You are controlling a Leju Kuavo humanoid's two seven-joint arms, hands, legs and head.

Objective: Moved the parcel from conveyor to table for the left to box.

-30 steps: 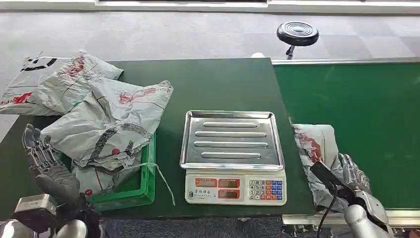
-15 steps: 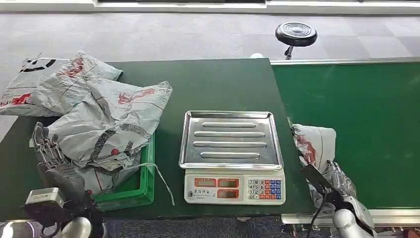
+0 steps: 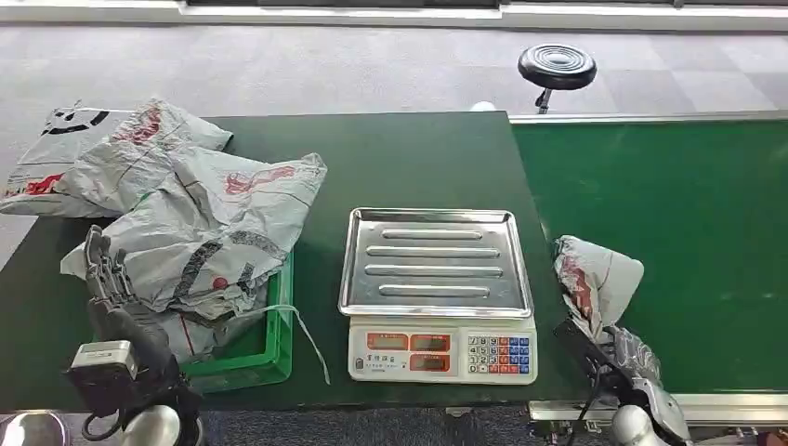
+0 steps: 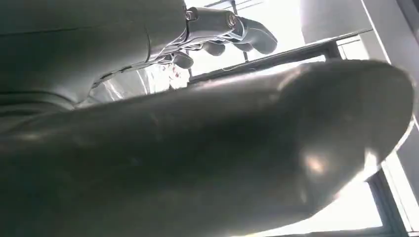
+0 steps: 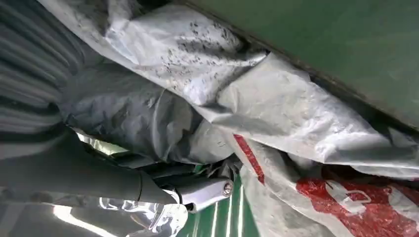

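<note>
Head view: the right hand at 5 o'clock grips the parcel, which lies on the green conveyor right beside the scale. The left hand at 8 o'clock holds nothing, fingers apart, by the green box full of bags on the surface.

Left wrist view: the left hand's fingers hang loose in the air.

Right wrist view: the right hand's fingers are clamped on the crumpled grey parcel.

No legible text. White electronic scale: red displays blank or unreadable, keypad marks too small. Grey plastic mailer bags: red and black prints, blurred, nothing that reads as words.
</note>
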